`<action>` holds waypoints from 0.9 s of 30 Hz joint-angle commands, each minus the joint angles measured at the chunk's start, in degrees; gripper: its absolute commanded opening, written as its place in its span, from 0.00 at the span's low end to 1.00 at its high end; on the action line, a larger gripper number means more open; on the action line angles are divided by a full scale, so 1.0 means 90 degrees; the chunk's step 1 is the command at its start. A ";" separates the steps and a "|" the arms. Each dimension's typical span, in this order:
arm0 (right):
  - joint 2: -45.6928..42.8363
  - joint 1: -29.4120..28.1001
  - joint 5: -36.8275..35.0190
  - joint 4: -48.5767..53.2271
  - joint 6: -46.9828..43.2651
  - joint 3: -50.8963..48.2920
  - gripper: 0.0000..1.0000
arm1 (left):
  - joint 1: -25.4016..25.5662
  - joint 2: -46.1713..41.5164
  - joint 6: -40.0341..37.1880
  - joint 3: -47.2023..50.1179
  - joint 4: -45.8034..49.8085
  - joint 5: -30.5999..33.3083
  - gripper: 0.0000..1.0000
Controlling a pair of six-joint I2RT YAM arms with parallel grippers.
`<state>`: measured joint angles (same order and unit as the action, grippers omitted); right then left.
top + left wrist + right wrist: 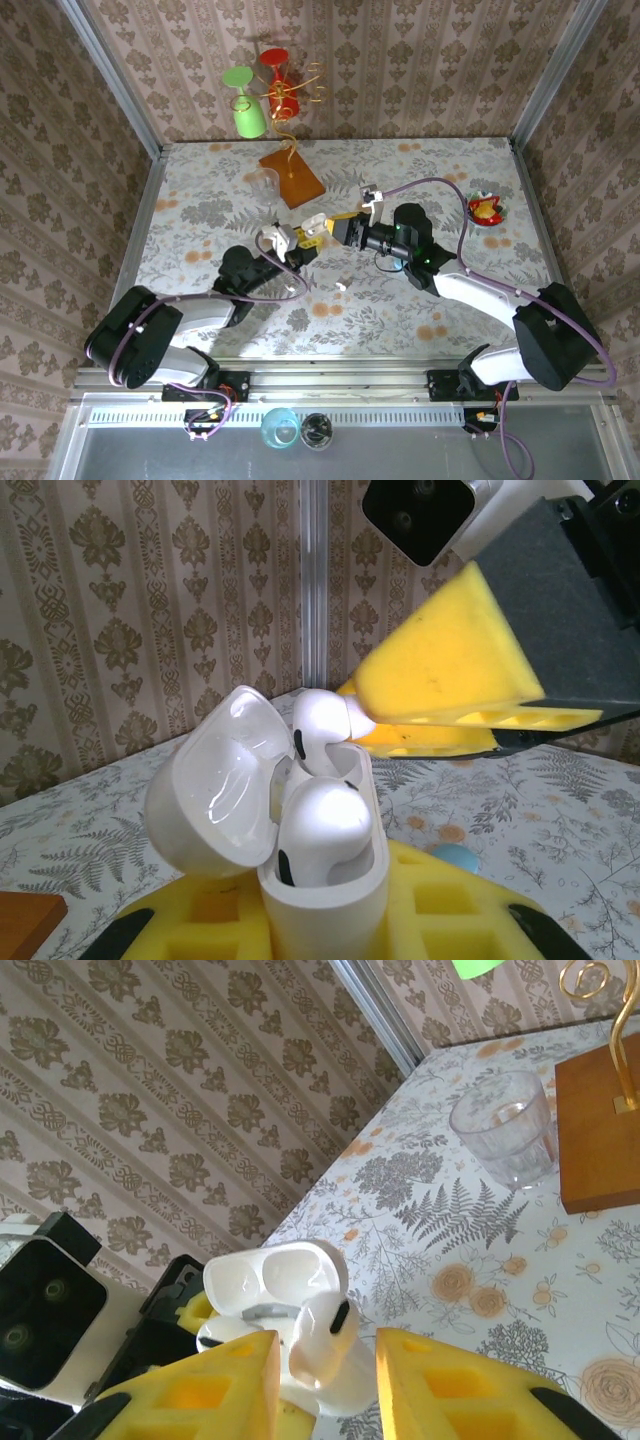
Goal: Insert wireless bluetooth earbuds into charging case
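Note:
My left gripper [325, 925] is shut on the white charging case [325, 900], holding it upright between its yellow foam fingers with the lid [210, 790] swung open. One earbud [325, 830] sits in the near slot. A second earbud [325, 1335] stands tilted in the far slot with its top sticking out. My right gripper [327, 1360] straddles this second earbud, jaws open, and one yellow fingertip [400, 705] still rests against it. From above, both grippers [300, 235] meet over the middle of the table.
A clear glass [505, 1125] and a wooden stand base [600, 1130] stand behind the case; a green and a red glass [275, 59] hang from the stand. A red dish [486, 210] is at the right. A tiny white piece [341, 287] lies near the arms.

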<state>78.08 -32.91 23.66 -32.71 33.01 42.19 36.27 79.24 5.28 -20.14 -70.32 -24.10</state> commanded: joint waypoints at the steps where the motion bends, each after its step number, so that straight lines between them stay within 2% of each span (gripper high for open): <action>1: -0.0265 -0.0016 0.0154 0.0321 -0.0032 0.0280 0.35 | -0.0046 0.0047 0.0104 -0.0062 -0.0325 0.0030 0.00; 10: -0.0225 0.0021 0.0169 0.0332 0.0064 0.0379 0.39 | -0.0057 0.0180 0.0161 -0.0077 -0.0331 -0.0087 0.00; 27: 0.0093 0.0043 0.0739 0.0487 0.0121 0.0593 0.37 | -0.0095 0.0219 0.0166 -0.0056 -0.0327 -0.0104 0.00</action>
<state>78.41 -32.51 28.34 -28.05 33.87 45.08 35.86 81.06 5.65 -20.14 -70.78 -24.18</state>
